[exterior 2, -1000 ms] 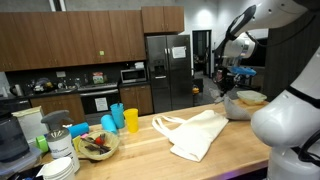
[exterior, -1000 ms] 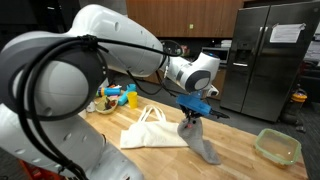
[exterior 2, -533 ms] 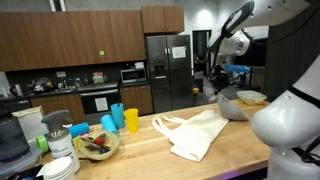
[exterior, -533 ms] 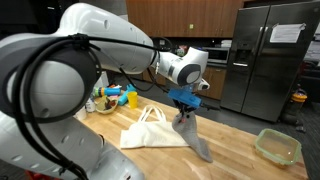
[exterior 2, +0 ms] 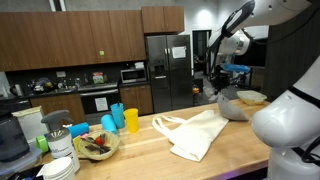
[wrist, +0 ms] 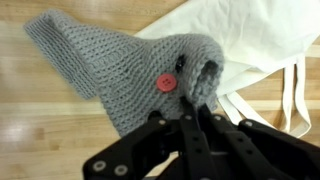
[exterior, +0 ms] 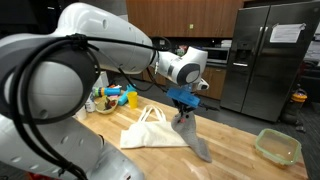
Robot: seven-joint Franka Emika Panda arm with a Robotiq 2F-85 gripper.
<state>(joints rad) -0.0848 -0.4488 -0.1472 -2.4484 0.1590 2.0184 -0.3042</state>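
My gripper (wrist: 193, 98) is shut on the edge of a grey knitted cloth (wrist: 115, 65) with a red button (wrist: 166, 84). In an exterior view the grey knitted cloth (exterior: 192, 135) hangs from the gripper (exterior: 183, 108), its lower end trailing onto the wooden counter (exterior: 240, 140). In an exterior view the gripper (exterior 2: 224, 83) holds the grey knitted cloth (exterior 2: 232, 105) at the counter's right end. A cream tote bag (exterior: 152, 130) lies flat on the counter just beside the hanging cloth; the tote bag (exterior 2: 196, 132) shows in both exterior views and the tote bag (wrist: 265, 50) lies under the cloth in the wrist view.
A pale green container (exterior: 277, 146) sits near the counter's end. Blue and yellow cups (exterior 2: 121, 119), a bowl of food (exterior 2: 97, 145) and stacked tubs (exterior 2: 60, 166) crowd the other end. A steel fridge (exterior: 268, 60) stands behind.
Over the last second the gripper moved with the grey cloth toward the tote bag, lifting it slightly. Nothing visibly changed in the last half second.
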